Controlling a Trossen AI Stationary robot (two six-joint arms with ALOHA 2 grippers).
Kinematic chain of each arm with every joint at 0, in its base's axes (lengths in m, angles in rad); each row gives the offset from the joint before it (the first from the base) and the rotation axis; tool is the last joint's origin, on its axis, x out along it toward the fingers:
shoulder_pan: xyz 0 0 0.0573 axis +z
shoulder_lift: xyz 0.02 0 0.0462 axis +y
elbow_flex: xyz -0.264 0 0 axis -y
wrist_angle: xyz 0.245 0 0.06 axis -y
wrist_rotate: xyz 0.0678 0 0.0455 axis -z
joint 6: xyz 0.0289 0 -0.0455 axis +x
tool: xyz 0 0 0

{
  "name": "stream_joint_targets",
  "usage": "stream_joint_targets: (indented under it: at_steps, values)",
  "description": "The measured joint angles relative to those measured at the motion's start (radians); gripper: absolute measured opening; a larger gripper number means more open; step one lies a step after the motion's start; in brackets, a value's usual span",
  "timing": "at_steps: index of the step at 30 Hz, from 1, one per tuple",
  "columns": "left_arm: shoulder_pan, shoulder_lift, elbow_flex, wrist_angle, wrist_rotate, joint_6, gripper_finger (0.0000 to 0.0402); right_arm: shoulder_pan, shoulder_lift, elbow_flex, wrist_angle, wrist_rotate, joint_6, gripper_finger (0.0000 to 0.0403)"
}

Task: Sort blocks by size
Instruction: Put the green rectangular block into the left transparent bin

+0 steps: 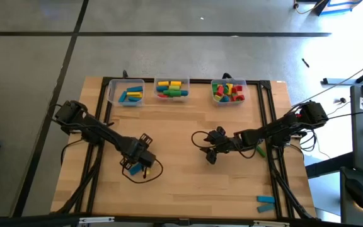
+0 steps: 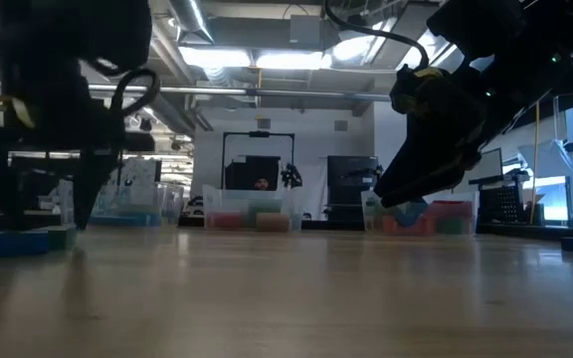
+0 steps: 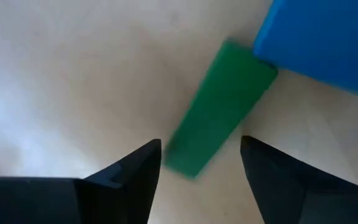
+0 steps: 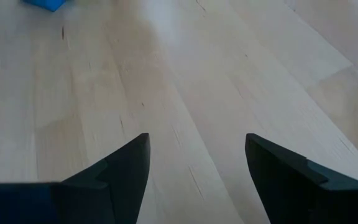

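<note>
On the table's near-left part, under the left gripper (image 1: 138, 162), lie a green block (image 3: 219, 106) and a blue block (image 3: 322, 43), touching at one corner. Seen from the left wrist, the green block is a flat bar whose long axis runs aslant, one end lying in the gap between the gripper's two fingers (image 3: 129, 180) and the other end reaching away to meet the blue block. The fingers stand apart on either side of that near end and clamp nothing; the bar rests loose on the wood. Because the bar lies crosswise to the line between the fingers, not square to it, a fresh grasp would, I judge, need the wrist turned first or the pads would catch it at a corner.

The left arm is plainly the nearer one. The right gripper (image 1: 213, 146) hovers over bare wood at mid-table, well apart from these two blocks, its fingers spread wide and holding nothing.

Along the far edge stand three bins (image 1: 172, 89), each already holding blocks. Two more blue blocks (image 1: 265, 202) lie at the near-right corner, and a green one (image 1: 259, 150) shows beside the right arm, so the sorting looks well along but unfinished
</note>
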Motion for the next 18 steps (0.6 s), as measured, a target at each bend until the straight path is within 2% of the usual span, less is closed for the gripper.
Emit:
stream_joint_targets:
  at_steps: [4, 9, 18]
  values:
    - [0.001, -0.006, -0.044, 0.088, 0.012, 0.086, 0.0213, 0.0, 0.0, 0.0, 0.005, 0.004, 0.0, 0.0257]
    - [0.005, -0.003, -0.053, 0.107, 0.025, 0.098, 0.0202, 0.0, 0.0, 0.0, 0.007, 0.01, 0.0, 0.0257]
    - [0.006, -0.008, -0.049, 0.104, 0.004, 0.004, 0.0114, 0.0, 0.0, 0.0, 0.006, 0.01, 0.0, 0.0257]
